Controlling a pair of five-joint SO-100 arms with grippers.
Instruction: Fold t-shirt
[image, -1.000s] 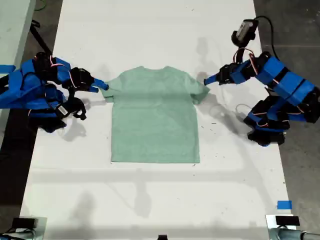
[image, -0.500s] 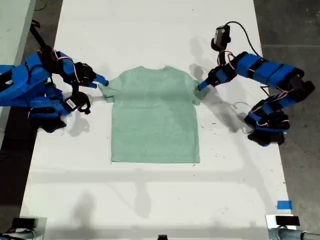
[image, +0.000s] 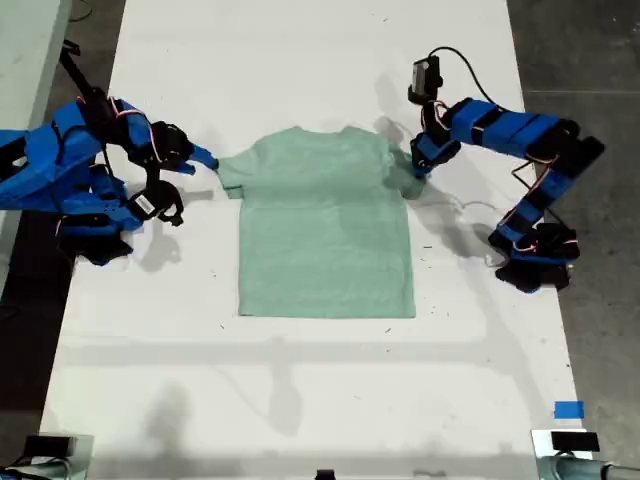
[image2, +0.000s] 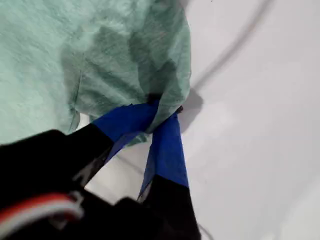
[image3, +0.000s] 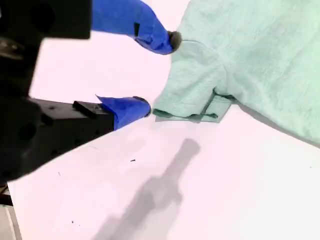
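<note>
Gripper one (image2: 160, 112) pinching t-shirt (image: 325, 225) sleeve | gripper two (image3: 157, 72) released | shirt flat, mint

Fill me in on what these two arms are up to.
A mint-green t-shirt lies flat on the white table. My first gripper is pinching the sleeve at the exterior view's right. My second gripper sits open at the other sleeve, not gripping it. No fold has been made.
</note>
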